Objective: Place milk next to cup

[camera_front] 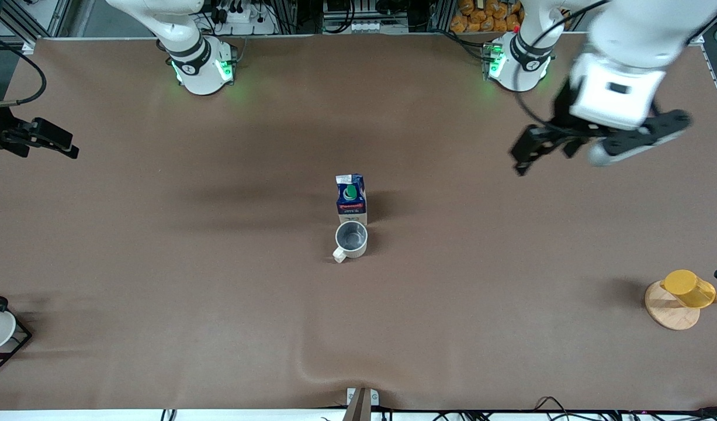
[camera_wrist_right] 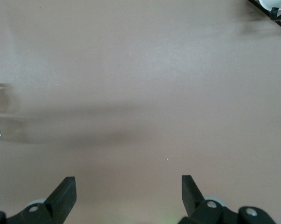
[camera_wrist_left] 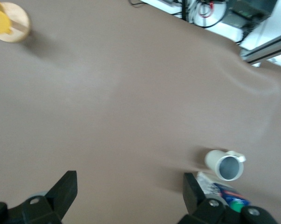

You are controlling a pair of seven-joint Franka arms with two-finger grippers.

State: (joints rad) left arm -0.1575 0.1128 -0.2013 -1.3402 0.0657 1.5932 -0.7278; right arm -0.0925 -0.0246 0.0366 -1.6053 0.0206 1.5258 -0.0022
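Cup (camera_front: pixel 352 239) mid-counter, touching milk (camera_front: pixel 351 199) just farther back; left claw (camera_front: pixel 598 146) wide open, empty, above left-arm end; right claw (camera_wrist_right: pixel 128 198) likewise open, empty, at right-arm edge.

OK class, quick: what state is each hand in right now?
Left hand: open, empty, up over bare table toward the left arm's end.
Right hand: open, empty, at the right arm's end of the table.

Probably lab: bench-mounted robot arms (camera_front: pixel 200 64)
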